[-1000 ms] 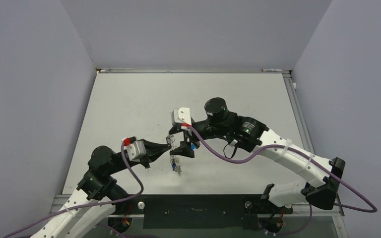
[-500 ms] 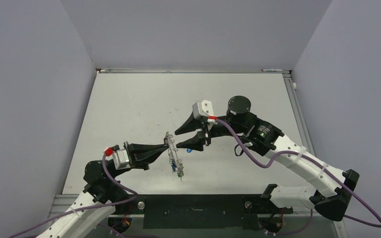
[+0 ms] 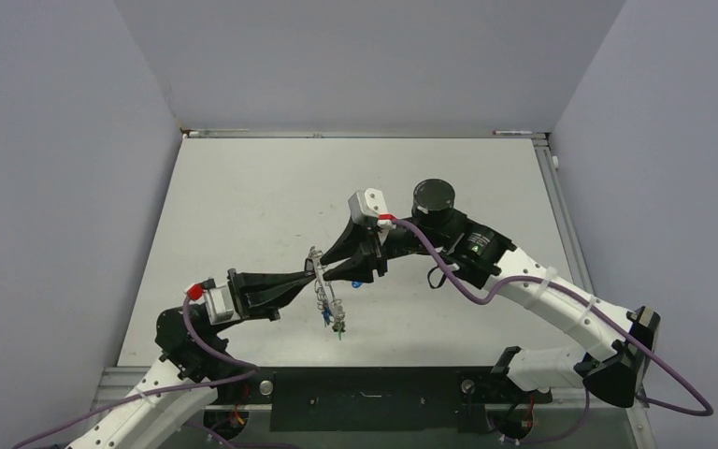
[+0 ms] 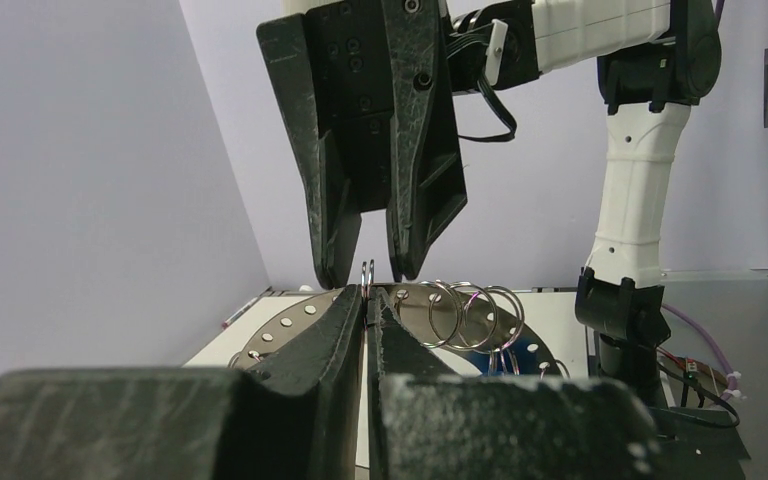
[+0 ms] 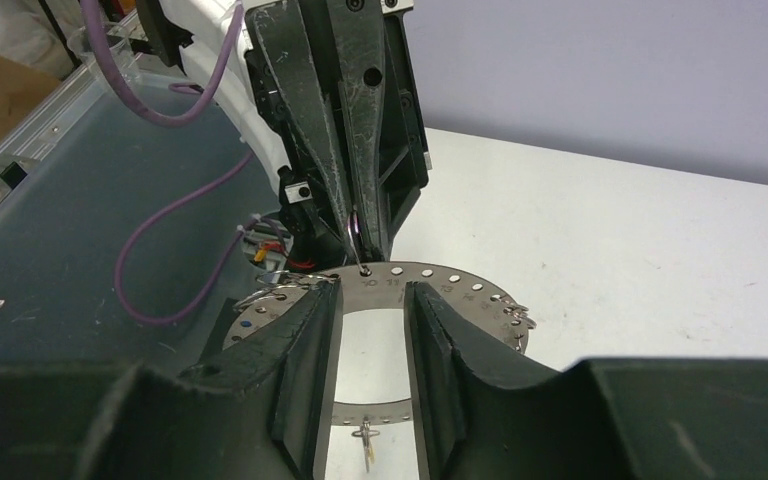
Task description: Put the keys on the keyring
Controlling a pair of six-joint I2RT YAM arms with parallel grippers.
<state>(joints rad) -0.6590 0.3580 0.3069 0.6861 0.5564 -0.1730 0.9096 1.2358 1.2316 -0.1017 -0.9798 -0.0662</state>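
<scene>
Left claw (image 4: 367, 300), clenched on the keyring (image 5: 460, 290) rim from 8 o'clock, steadies it above the counter (image 3: 243, 206), probably so the right claw (image 5: 372, 300), closing at 2 o'clock, can work its loops, keys (image 3: 335, 318) dangling at 6.

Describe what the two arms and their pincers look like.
The left arm and right arm have white links, black joints and a purple cable with red collar. The left pincer and right pincer are black, with tapered wedge fingers.
</scene>
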